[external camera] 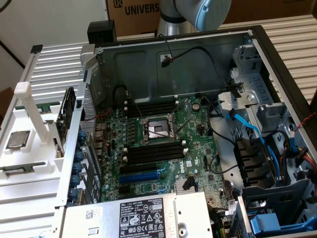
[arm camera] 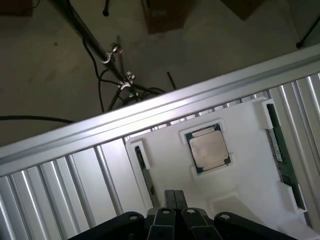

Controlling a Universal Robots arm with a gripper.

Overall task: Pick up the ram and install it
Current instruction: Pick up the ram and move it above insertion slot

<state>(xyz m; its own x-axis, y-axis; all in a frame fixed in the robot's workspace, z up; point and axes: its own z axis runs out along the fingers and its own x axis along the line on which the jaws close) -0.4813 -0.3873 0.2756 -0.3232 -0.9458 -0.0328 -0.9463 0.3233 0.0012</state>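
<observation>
The ram [arm camera: 281,150] is a thin green stick standing on edge between two brackets at one side of a white tray [arm camera: 240,170]. In the exterior view the ram [external camera: 38,105] shows as a green strip at the far side of that tray [external camera: 20,188], partly behind a white bar. My gripper [arm camera: 170,198] hangs above the tray, shut with nothing between its fingers, apart from the ram and nearer the tray's other long slot [arm camera: 142,165]. The black memory slots [external camera: 153,151] lie on the motherboard on both sides of the CPU socket [external camera: 157,130].
A loose CPU chip [arm camera: 207,147] sits in the tray's middle. The tray rests on a ribbed aluminium table [arm camera: 60,190] whose rail borders the floor and some cables. The open case [external camera: 173,59] holds a blue slot [external camera: 143,174], a power supply [external camera: 143,218], drive bays and blue cables [external camera: 247,129]. A dark board [external camera: 67,116] stands by the case's rear wall.
</observation>
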